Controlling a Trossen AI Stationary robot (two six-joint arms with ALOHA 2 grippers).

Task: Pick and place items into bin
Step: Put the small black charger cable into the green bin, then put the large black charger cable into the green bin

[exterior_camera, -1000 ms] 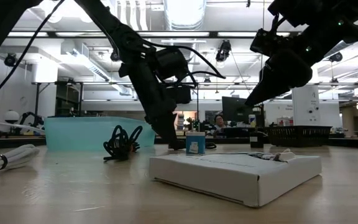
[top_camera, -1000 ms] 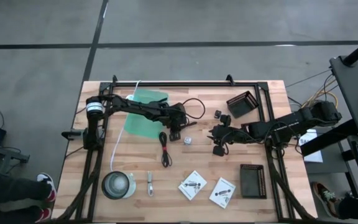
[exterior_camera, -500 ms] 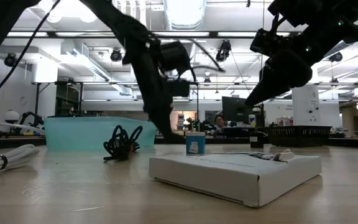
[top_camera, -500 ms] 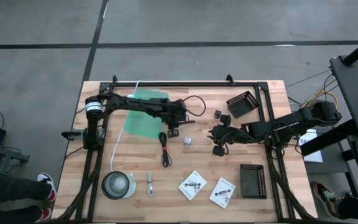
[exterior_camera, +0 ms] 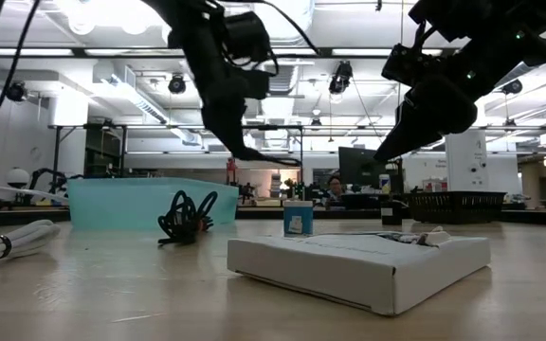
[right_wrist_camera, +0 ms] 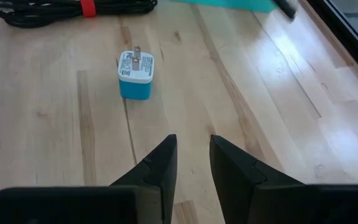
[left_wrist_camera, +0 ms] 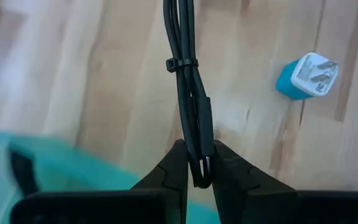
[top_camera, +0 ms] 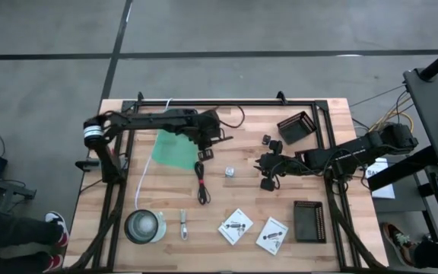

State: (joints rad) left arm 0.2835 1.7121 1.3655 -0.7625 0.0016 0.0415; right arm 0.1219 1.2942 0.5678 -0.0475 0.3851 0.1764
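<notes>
Left gripper [left_wrist_camera: 195,163] jaws pinched a folded black cable bundle; right gripper [right_wrist_camera: 191,163] slightly spread, idle. Next, you carry to bin [top_camera: 175,148].

Teal bin [left_wrist_camera: 17,163] blurred, cut off by frame edge.

One camera looked straight down on the counter [top_camera: 128,190]; another sat level at its top; both wrist cameras, close above the wood, shared the blue plug [left_wrist_camera: 306,76].

place: lab/workshop | signs: ceiling strip lights [exterior_camera: 282,14], exposed ducts, rows of benches, monitors
</notes>
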